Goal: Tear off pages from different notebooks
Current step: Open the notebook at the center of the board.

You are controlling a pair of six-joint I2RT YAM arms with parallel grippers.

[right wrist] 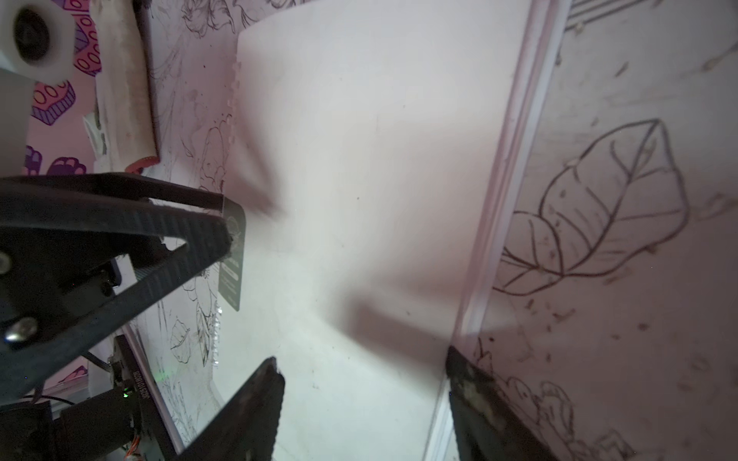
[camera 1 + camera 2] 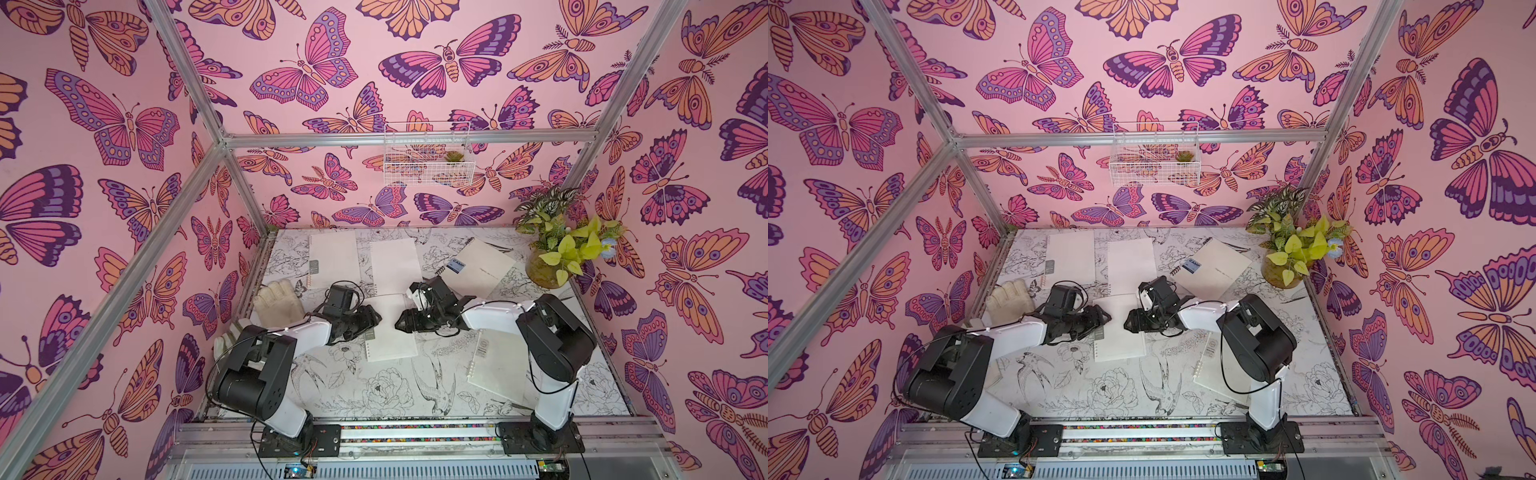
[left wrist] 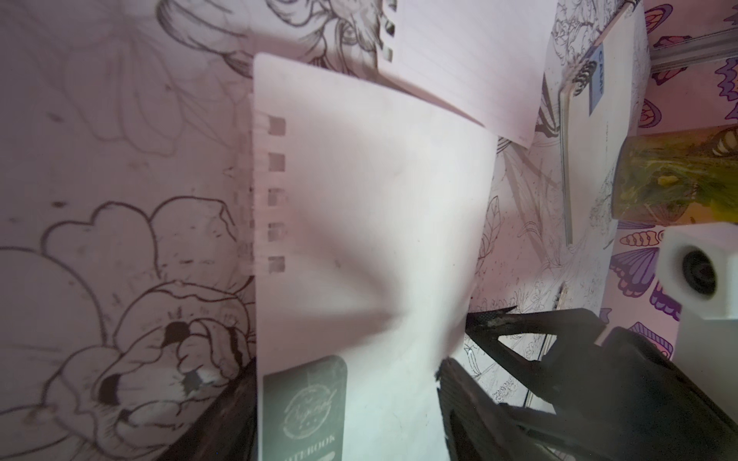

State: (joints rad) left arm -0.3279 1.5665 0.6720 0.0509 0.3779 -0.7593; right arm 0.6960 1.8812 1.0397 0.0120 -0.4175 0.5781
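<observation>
The middle notebook [image 2: 392, 345] lies flat near the table's [image 2: 374, 399] centre, and its top sheet [image 3: 379, 199] buckles, so it looks thin and floppy. The left gripper [image 2: 376, 320] gapes over the ring edge. The right gripper [image 2: 400, 325] gapes at the free edge, probably the place to pinch.

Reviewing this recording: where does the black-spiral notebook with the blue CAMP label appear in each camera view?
In a top view: the CAMP notebook lies tilted at the table's far right.
In a top view: same place.
Left wrist: seen past the loose lined page.
Right wrist: not in it.
Shared landmark: the plant pot right beside it.
</observation>
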